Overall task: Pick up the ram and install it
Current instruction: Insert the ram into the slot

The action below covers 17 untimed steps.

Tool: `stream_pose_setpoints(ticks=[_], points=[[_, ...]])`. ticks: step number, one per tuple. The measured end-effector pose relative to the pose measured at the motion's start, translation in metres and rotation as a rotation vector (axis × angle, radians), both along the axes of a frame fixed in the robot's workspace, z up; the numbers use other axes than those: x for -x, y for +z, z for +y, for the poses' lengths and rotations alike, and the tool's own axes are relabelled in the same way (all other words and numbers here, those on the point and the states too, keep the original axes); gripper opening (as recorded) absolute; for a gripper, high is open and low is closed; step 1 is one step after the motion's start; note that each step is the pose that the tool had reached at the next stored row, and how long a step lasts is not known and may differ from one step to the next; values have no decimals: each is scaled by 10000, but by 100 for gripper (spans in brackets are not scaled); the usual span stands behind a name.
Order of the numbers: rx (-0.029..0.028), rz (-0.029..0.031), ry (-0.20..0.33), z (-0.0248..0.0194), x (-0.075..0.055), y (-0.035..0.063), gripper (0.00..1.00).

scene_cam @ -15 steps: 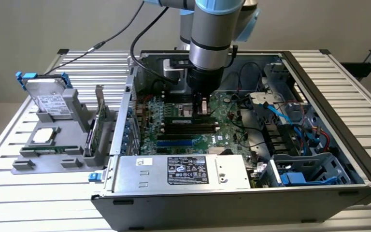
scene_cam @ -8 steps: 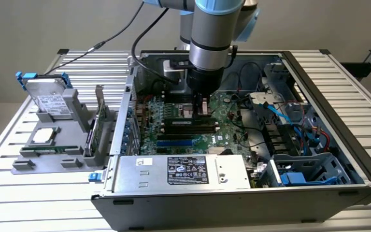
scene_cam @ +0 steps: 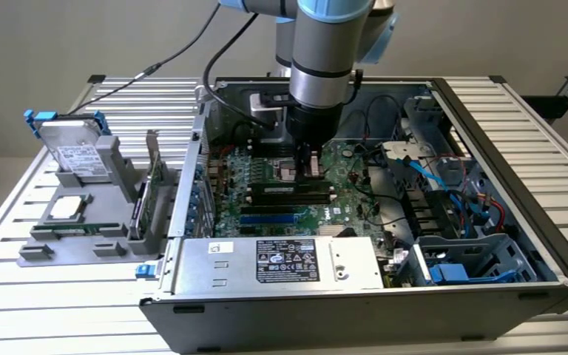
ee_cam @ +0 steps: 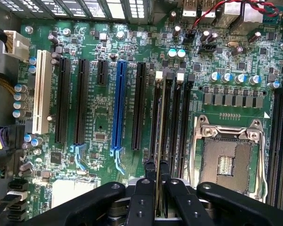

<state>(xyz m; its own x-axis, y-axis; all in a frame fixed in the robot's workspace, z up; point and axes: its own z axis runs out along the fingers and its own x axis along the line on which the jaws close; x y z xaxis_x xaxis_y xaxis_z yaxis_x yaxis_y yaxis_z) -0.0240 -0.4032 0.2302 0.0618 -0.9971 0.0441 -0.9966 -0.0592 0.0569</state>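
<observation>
Ram (ee_cam: 159, 141) is what I have in the gripper (ee_cam: 157, 165): the two fingers are pressed onto its flat faces, so from the wrist view I look straight down its thin top edge. It hangs directly below the hand, inside the open computer case (scene_cam: 521, 133), over the motherboard (ee_cam: 99, 117).

The relation that matters is alignment. The stick's long axis runs parallel to the memory slots (ee_cam: 184, 122) and sits over the one nearest the expansion slots, on the side of the bank away from the processor socket (ee_cam: 226, 162). I judge it lined up lengthwise with that slot. I cannot tell whether its lower edge is touching the slot or hanging just above it. With one arm on this rig, there is no question of which hand is nearer.

Counting from the wrist view:
- One ram stick, held.
- One processor socket, with no chip in it.
- Six expansion slots: one white (ee_cam: 41, 92), one blue (ee_cam: 119, 108) and four black, one of them short.
- About four memory slots between the last expansion slot and the socket, though the stick hides part of one.
</observation>
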Motion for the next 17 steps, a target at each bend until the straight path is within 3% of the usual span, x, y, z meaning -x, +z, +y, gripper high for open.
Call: stream_pose_setpoints(ticks=[7, 17], points=[[52, -1, 1, 15, 0, -25, 14], [77, -3, 1, 24, 0, -58, 14]])
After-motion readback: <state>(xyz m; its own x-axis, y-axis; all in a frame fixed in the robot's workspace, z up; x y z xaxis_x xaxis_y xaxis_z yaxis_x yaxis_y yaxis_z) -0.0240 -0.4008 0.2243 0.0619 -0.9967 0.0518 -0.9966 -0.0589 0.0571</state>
